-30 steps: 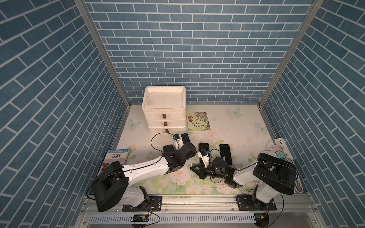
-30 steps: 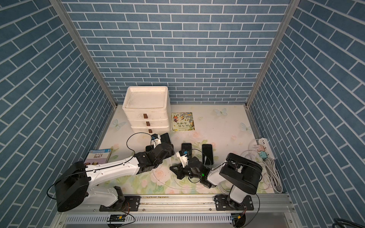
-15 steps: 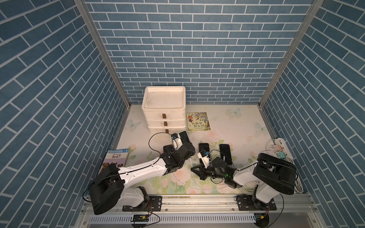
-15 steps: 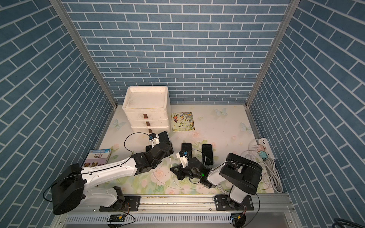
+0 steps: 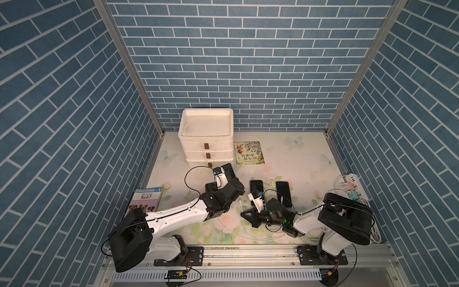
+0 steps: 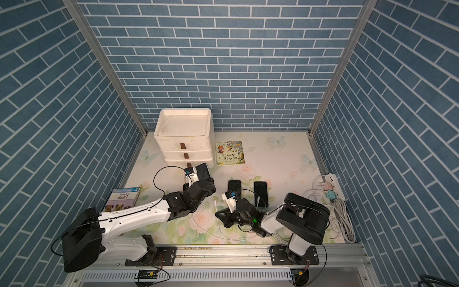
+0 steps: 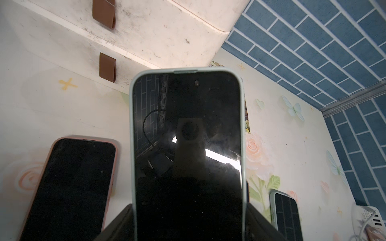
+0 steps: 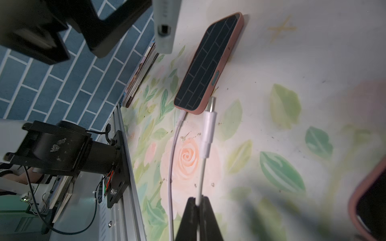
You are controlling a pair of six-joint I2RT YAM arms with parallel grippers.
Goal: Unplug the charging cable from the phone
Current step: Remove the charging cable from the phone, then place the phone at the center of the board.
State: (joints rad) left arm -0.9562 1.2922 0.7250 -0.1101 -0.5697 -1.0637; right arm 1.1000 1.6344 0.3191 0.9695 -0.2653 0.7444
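1. Cable (image 8: 209, 125): its plug is out and bare, near the middle of the table (image 5: 298, 161), just beside a pink phone (image 8: 206, 62). The right gripper (image 8: 198, 200) is pinched shut on the Cable just behind the plug. A careless release could flick the plug against the pink phone.
2. The phone (image 7: 188, 135) is clamped by its side edges in the left gripper (image 7: 191, 225), raised off the table just near of the drawers (image 5: 206, 149), left of centre. Its port looks empty. The grip sits low on smooth edges, so a fast swing could tip the phone or let it slip.
3. Another cord (image 8: 173, 156), plugged into the pink phone, runs close beside the held one. Dragging the right gripper could snag it and tug that phone.
4. The pink phone lies beside and below the raised phone, so a blind set-down could land on it.
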